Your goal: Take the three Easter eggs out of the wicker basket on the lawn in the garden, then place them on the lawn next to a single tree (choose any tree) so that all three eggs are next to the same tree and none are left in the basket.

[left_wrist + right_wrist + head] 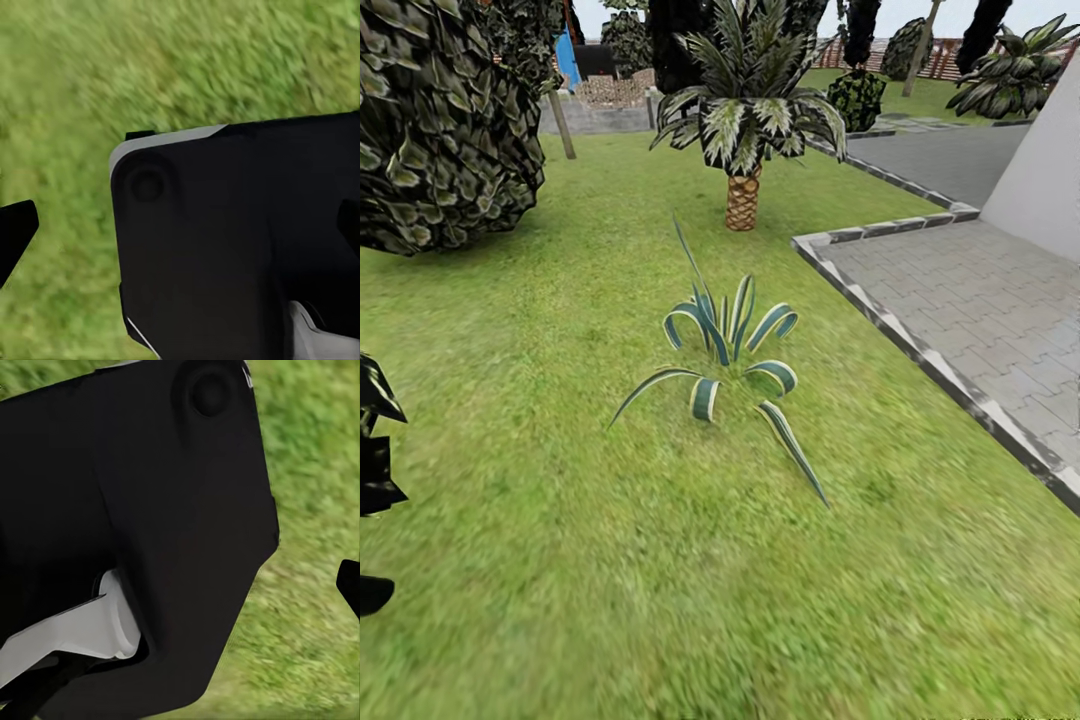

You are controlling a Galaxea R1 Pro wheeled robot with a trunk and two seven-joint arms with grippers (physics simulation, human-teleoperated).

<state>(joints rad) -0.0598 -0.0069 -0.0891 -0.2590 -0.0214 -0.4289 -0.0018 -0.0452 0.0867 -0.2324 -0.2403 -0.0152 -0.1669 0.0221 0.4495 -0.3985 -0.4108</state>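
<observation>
phase: in transit, judging by arms tucked against the black body, probably stowed for driving
lawn (560,560): all around spiky striped plant (725,350)
palm (743,120): behind that plant
paved area (980,310): to its right
eggs, basket: none visible here
grippers: released or clenched, can't tell; no clear view of fingers

1 spiky striped plant (725,355), 1 short palm (745,120), 1 lawn (610,560).
</observation>
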